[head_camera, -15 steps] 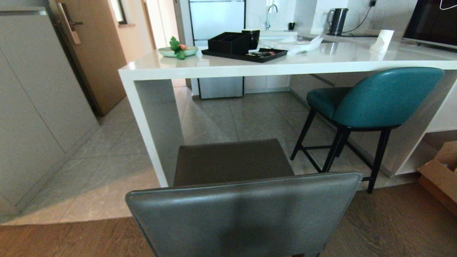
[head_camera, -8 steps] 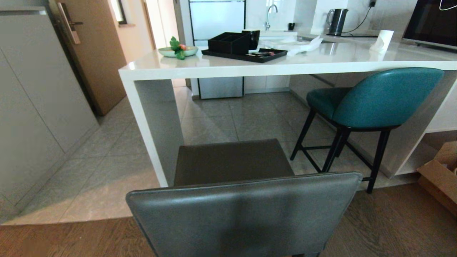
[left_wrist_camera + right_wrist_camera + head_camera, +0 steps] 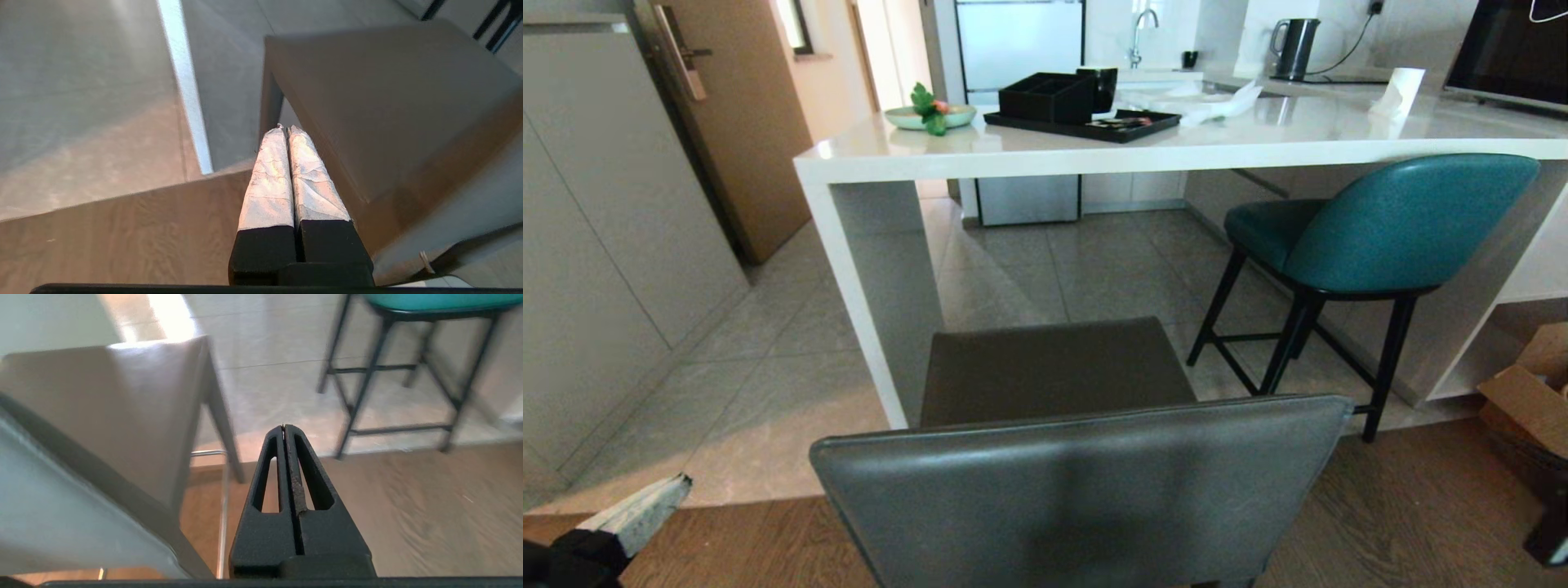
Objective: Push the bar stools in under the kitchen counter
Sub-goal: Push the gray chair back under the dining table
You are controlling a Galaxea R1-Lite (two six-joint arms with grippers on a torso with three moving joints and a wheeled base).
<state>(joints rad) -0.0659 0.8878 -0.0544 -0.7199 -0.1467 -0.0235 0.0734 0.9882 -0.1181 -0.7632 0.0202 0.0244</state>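
Two stools wait at the desk [image 3: 1045, 155]. The grey stool [image 3: 1078, 482] stands nearest the robot, well out from the desk's front edge near its left corner, its seat just short of the white panel leg [image 3: 874, 302] and its back legs on the wooden floor [image 3: 1421, 506]. The teal stool [image 3: 1388, 229] sits farther right, its seat partly under the front edge but its back outside it.

The left gripper [image 3: 670, 488] shows at the lower left of the head view, beside the grey stool's backrest and apart from it; in its wrist view its taped jaws are clenched together on nothing. The right gripper [image 3: 284, 426] hangs beside the stool's other side, jaws likewise pressed tight and empty; only a dark part of that arm shows at the head view's lower right.

The step in hand looks like bringing both arms to the grey backrest. A good push would likely set the clenched tips flat against the backrest, one toward each side, low enough that the tall stool slides instead of tipping. Pressing evenly should keep it straight, so the seat clears the panel leg and passes under the front edge.
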